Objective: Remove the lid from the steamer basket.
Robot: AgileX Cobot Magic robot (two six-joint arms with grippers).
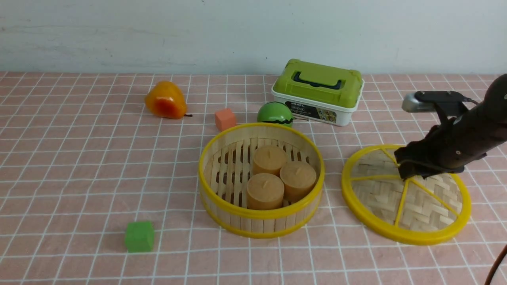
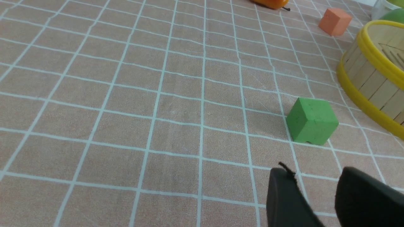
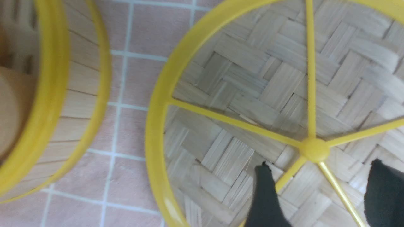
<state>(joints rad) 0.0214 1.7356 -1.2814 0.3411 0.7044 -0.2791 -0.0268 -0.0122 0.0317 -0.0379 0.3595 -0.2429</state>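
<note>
The steamer basket (image 1: 261, 217) stands uncovered at the table's middle with three tan cylinders (image 1: 277, 176) inside. The lid (image 1: 412, 206) lies flat on the cloth just to the basket's right, apart from it. My right gripper (image 1: 405, 174) is open over the lid's centre; in the right wrist view its fingers (image 3: 265, 189) straddle the yellow knob (image 3: 314, 149) and spokes of the lid (image 3: 252, 78) without holding them. The basket's wall (image 3: 79, 94) shows beside it. My left gripper (image 2: 315, 171) is open and empty, low over the cloth near the basket (image 2: 375, 85).
A white box with a green top (image 1: 317, 91), a green ball (image 1: 274, 114), an orange cube (image 1: 225, 118) and an orange pear (image 1: 165, 99) lie behind the basket. A green cube (image 1: 139, 236) sits front left, just ahead of my left gripper in its wrist view (image 2: 312, 121).
</note>
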